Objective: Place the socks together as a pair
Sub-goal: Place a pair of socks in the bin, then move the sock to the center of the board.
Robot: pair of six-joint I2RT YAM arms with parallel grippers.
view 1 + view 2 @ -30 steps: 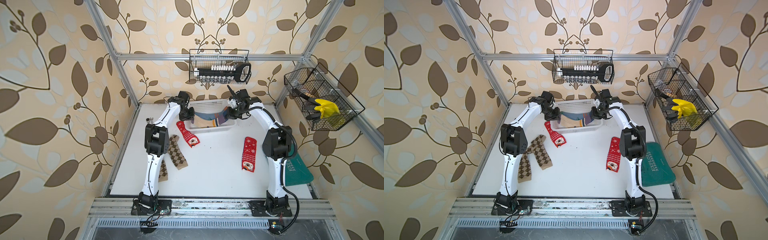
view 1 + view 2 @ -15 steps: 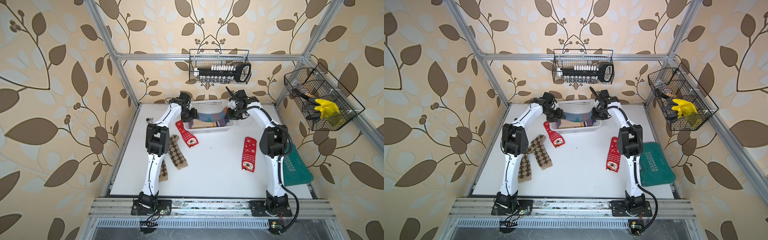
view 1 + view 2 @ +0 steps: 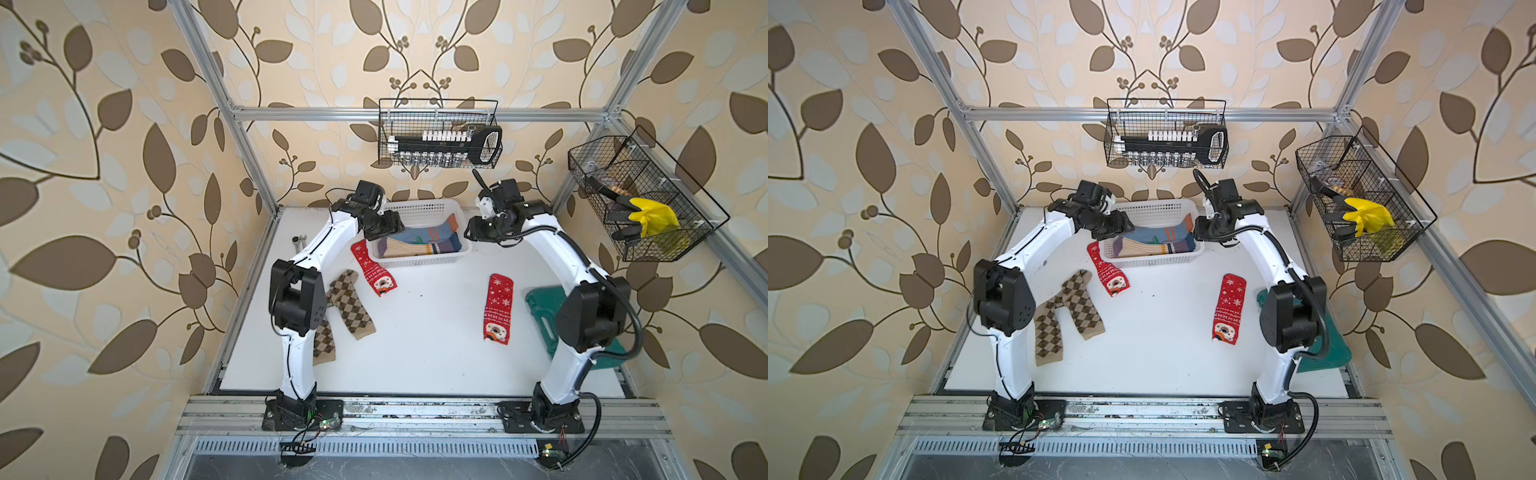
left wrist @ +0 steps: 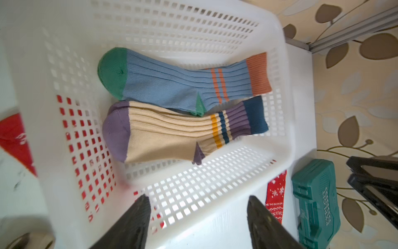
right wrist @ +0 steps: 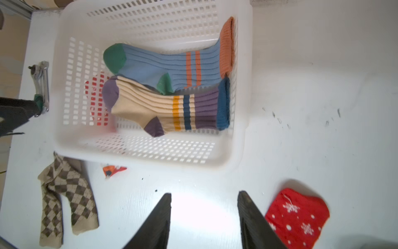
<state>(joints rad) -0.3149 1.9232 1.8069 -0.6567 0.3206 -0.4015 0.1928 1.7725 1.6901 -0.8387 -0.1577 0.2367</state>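
A blue-grey sock (image 4: 168, 86) with a green toe and orange stripes lies flat in the white basket (image 3: 419, 204), touching a beige sock (image 4: 168, 133) with a purple toe. Both show in the right wrist view too: the blue-grey sock (image 5: 163, 66) and the beige one (image 5: 155, 105). My left gripper (image 3: 395, 226) hangs open and empty over the basket's left end. At the basket's right end, outside it, my right gripper (image 3: 469, 232) is open and empty. Two red Christmas socks (image 3: 374, 268) (image 3: 498, 307) lie apart on the table. Two brown argyle socks (image 3: 351, 307) (image 3: 324, 345) lie by the left arm.
A green tool case (image 3: 540, 309) sits at the table's right edge, partly under the right arm. A wrench (image 3: 297, 243) lies at the back left. Two black wire baskets (image 3: 440, 133) (image 3: 640, 199) hang on the walls.
Both grippers have opened and let go of the beige sock that was stretched between them. It now lies in the basket, and the grippers have drawn apart.
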